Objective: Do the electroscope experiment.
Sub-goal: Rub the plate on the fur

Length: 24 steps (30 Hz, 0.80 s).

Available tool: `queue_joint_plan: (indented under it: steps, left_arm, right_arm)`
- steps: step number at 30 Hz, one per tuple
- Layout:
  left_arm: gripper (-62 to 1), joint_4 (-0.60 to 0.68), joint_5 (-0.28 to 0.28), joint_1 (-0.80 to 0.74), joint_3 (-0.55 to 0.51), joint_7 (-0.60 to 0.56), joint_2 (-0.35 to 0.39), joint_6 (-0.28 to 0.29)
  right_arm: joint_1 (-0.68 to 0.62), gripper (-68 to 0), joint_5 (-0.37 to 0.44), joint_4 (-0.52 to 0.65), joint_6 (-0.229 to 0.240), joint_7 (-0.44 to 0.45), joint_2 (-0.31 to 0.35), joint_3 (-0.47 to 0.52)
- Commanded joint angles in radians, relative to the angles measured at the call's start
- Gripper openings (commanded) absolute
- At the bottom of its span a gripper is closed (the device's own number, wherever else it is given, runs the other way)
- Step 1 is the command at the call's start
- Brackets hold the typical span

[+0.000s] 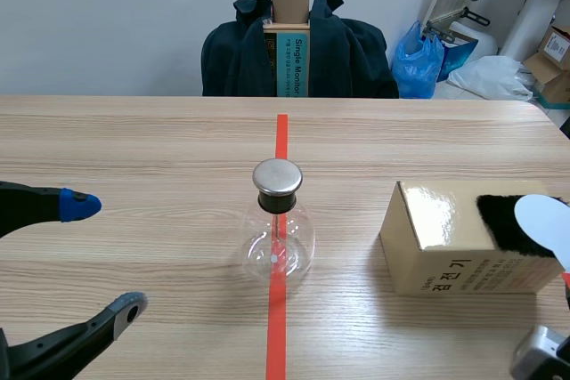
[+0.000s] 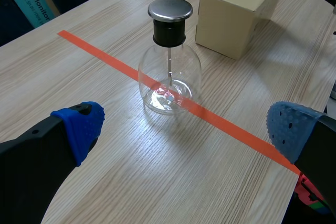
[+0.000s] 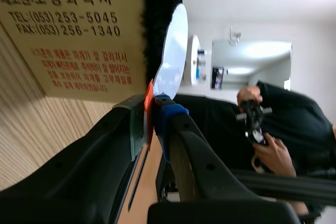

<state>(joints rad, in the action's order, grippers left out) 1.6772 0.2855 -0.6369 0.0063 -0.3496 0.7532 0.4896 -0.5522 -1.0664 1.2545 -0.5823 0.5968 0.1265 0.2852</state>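
The white paddle (image 3: 170, 51), clamped in the right claw (image 3: 151, 111), seems to be rubbed on the fur (image 3: 159, 3) ahead; next the electroscope cap (image 1: 277, 177) must be touched, the left claw (image 2: 184, 129) being wide.

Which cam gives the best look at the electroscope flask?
Left wrist view: the electroscope sits close ahead of the open left gripper, with metal cap, black stopper and inner rod all clear. Scene view shows it whole but smaller, standing on the orange tape line. Right wrist view does not show it.
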Motion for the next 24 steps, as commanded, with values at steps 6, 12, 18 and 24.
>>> queue_joint_plan:
  steps: [6,12,18,24]
  left_arm:
    - [1.4,0.003,0.009,0.002,0.003,-0.017,-0.007,-0.001]
    - [1.4,0.002,0.009,0.002,0.003,-0.017,-0.007,-0.001]
    - [1.4,0.002,0.009,0.002,0.003,-0.017,-0.007,-0.001]
    - [1.4,0.002,0.009,0.002,0.003,-0.016,-0.007,-0.001]
  right_arm:
    - [0.001,-66.8,-0.005,0.010,0.026,-0.080,-0.004,-0.023]
    - [0.001,-66.8,-0.004,0.010,0.090,0.034,-0.003,-0.034]
    - [0.002,-66.8,-0.004,0.010,0.087,-0.124,-0.002,-0.030]
    - [0.001,-66.8,-0.004,0.010,0.074,-0.053,-0.002,-0.042]
